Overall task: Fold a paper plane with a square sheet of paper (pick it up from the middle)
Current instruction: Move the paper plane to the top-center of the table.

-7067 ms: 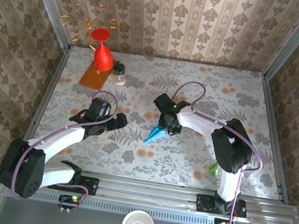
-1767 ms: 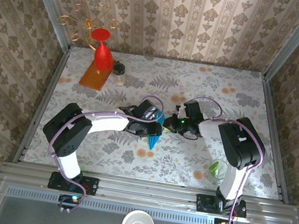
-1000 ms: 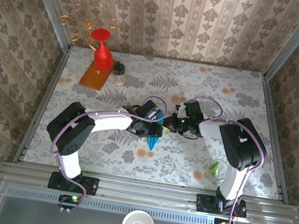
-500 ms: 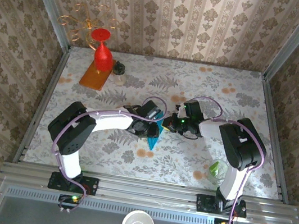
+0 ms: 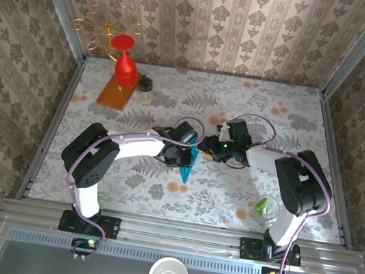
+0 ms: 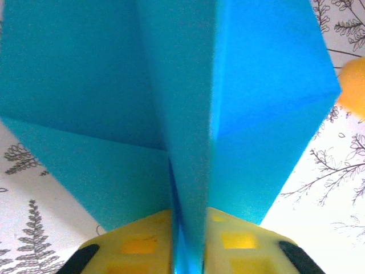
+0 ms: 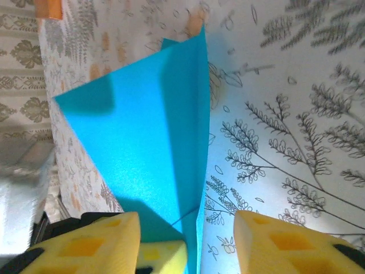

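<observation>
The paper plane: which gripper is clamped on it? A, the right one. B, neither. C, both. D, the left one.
D: the left gripper has its yellow fingers closed on the centre fold of the paper plane, while the right gripper stands with its fingers wide apart.

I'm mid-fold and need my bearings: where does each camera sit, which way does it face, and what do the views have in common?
Top external: above and behind the bases, looking down on the table; both arms show, meeting at the paper plane.
Left wrist: on the left arm, looking along the yellow left jaws, which pinch the paper plane's fold.
Right wrist: on the right arm, facing the paper plane above the floral table; the yellow right jaws stand apart.
Shared: all three show the teal paper plane.
</observation>
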Tool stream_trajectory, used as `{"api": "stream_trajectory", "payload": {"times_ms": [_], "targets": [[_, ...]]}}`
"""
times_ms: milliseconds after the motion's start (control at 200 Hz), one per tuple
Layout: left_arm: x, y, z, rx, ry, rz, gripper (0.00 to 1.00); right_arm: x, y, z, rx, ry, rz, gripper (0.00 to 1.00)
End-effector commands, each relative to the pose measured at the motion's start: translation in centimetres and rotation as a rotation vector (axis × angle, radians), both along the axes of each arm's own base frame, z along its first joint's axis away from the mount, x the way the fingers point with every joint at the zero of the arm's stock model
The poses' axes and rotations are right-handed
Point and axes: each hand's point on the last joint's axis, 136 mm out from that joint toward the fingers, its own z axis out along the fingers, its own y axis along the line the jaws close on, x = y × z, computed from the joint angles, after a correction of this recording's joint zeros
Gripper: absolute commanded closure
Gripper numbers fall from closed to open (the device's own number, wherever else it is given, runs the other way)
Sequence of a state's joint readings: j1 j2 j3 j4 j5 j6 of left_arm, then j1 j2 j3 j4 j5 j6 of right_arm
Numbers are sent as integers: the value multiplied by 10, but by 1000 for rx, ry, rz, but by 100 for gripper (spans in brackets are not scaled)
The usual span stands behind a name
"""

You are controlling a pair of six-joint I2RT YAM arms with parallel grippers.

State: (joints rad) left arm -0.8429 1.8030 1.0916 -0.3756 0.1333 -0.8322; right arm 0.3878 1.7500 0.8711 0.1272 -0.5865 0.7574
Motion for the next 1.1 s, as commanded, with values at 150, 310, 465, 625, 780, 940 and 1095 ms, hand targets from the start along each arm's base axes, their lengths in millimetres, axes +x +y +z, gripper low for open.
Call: {"api": "stream_trajectory", "payload": {"times_ms": [150, 310, 465, 625, 780, 940, 1095], "targets": [[18, 10, 15, 89, -57, -29, 92, 11, -66, 31, -205, -145, -128, 34], [45, 18, 29, 142, -109, -36, 92, 17, -99, 50, -298, -227, -189, 31], [89, 26, 33, 206, -153, -24, 92, 15, -116, 52, -327, -249, -230, 30], [133, 24, 30, 290, -189, -47, 91, 13, -123, 41, -317, -199, -239, 31], [159, 18, 18, 319, -175, -63, 90, 16, -122, 36, -298, -177, -227, 32], [170, 15, 6, 327, -141, -56, 89, 16, -123, 33, -298, -172, -233, 32], [175, 11, 0, 322, -132, -45, 83, 17, -124, 32, -290, -169, -237, 32]]}}
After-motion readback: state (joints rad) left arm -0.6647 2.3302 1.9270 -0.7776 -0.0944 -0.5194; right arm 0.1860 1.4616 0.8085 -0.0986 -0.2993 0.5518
